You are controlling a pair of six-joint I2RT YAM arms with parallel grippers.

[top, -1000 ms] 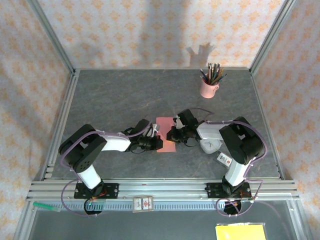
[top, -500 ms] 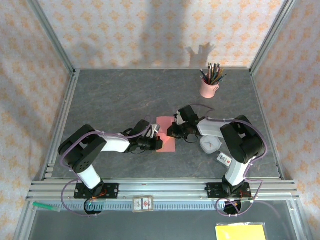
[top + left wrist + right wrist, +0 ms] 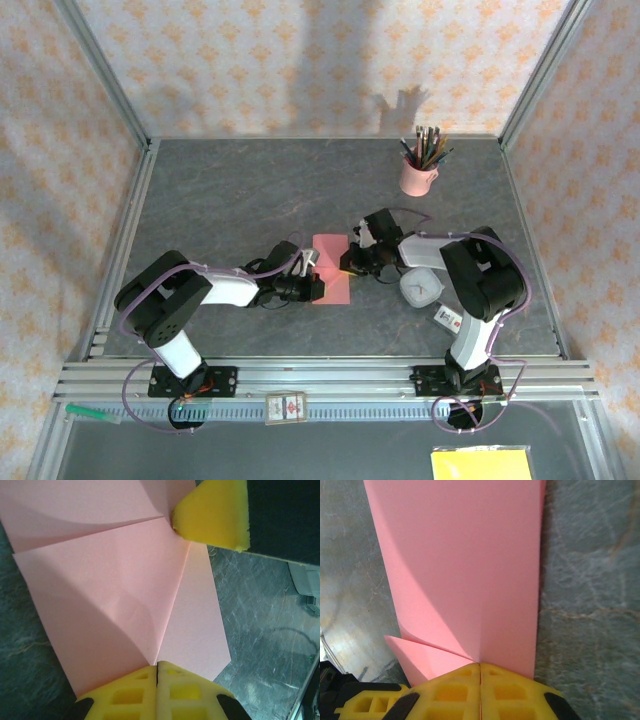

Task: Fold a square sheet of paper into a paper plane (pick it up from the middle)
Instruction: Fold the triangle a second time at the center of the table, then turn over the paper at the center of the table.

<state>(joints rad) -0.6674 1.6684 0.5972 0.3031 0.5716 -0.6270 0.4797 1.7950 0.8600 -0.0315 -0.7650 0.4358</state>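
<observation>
Creasing the thin salmon-pink paper sheet (image 3: 115,600) mid-frame, left fingers (image 3: 127,697) and right fingers (image 3: 450,690), both closed, pin folded corners; next, I'd guess, sliding along the crease.

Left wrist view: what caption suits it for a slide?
Shut left gripper and right gripper touch opposite ends of a crease in the salmon-pink sheet of paper.
</observation>
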